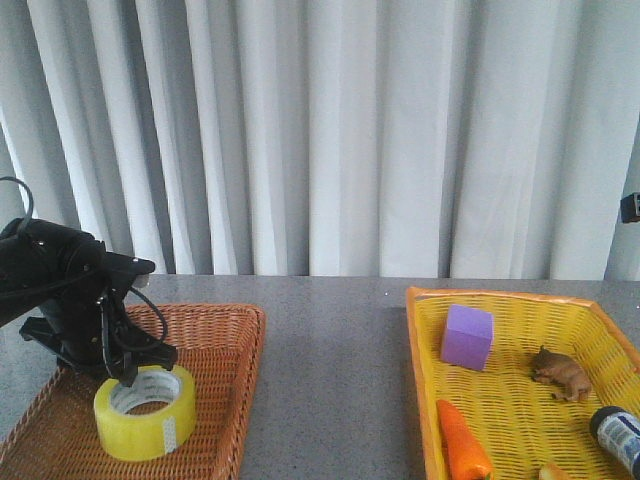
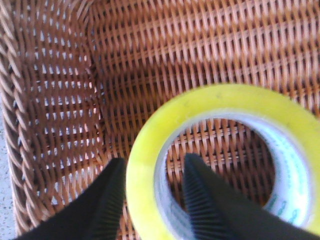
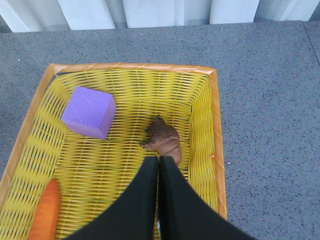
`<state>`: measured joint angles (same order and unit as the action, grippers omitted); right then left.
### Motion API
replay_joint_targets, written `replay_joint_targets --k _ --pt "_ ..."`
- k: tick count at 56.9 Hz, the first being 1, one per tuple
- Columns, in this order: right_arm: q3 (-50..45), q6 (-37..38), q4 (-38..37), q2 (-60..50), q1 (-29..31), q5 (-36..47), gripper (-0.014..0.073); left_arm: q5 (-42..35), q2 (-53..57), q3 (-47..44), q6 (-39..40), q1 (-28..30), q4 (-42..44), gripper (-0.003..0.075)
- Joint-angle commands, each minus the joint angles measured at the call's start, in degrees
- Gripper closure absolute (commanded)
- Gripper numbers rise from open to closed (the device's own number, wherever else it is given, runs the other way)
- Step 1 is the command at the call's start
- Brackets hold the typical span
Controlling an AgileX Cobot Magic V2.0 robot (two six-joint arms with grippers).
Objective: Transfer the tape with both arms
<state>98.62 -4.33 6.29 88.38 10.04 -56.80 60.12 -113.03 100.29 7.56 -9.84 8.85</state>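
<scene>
The tape point(image 1: 150, 435), a yellow roll with a white printed core, lies flat in a brown wicker basket point(image 1: 225, 330) at the left. My left gripper point(image 1: 128, 378) reaches down at the roll's left rim. In the left wrist view the gripper point(image 2: 152, 162) is open and straddles the wall of the tape point(image 2: 220, 97), with one finger outside the roll and one inside its hole, a small gap on each side. My right gripper point(image 3: 159, 159) is shut and empty, above a yellow basket point(image 3: 130, 67). It does not show in the front view.
The yellow basket point(image 1: 520, 300) at the right holds a purple cube point(image 1: 468, 337), a brown toy animal point(image 1: 560, 372), a carrot point(image 1: 462, 440) and a dark bottle point(image 1: 618, 432). Grey tabletop lies between the baskets. White curtains hang behind.
</scene>
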Motion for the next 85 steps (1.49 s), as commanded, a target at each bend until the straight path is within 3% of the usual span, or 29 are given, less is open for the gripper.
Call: replay_joint_targets --k 1,9,35,45,62,85 --pt "1.5 -0.5 0.2 -2.4 0.3 3.2 0.0601 -3.0 3.1 1.5 0.8 0.1 -0.1 0.0319" --pt "1.5 -0.5 0.2 -2.4 0.3 3.2 0.0601 -2.6 3.3 2.3 0.8 0.1 -0.1 0.0262" --pt "1.5 -0.5 0.2 -2.4 0.3 3.2 0.0601 -2.9 14.0 11.7 0.8 0.0 -5.2 0.0286" --pt "1.5 -0.5 0.2 -2.4 0.3 3.2 0.0601 -4.2 22.6 12.4 0.2 0.0 -5.1 0.0391" --pt "1.5 -0.5 0.2 -2.4 0.3 3.2 0.0601 -0.4 33.2 12.4 -1.4 0.0 -5.1 0.0729" --pt "1.5 -0.5 0.2 -2.4 0.3 3.1 0.0601 0.8 38.7 12.4 -2.3 0.0 -5.2 0.0727"
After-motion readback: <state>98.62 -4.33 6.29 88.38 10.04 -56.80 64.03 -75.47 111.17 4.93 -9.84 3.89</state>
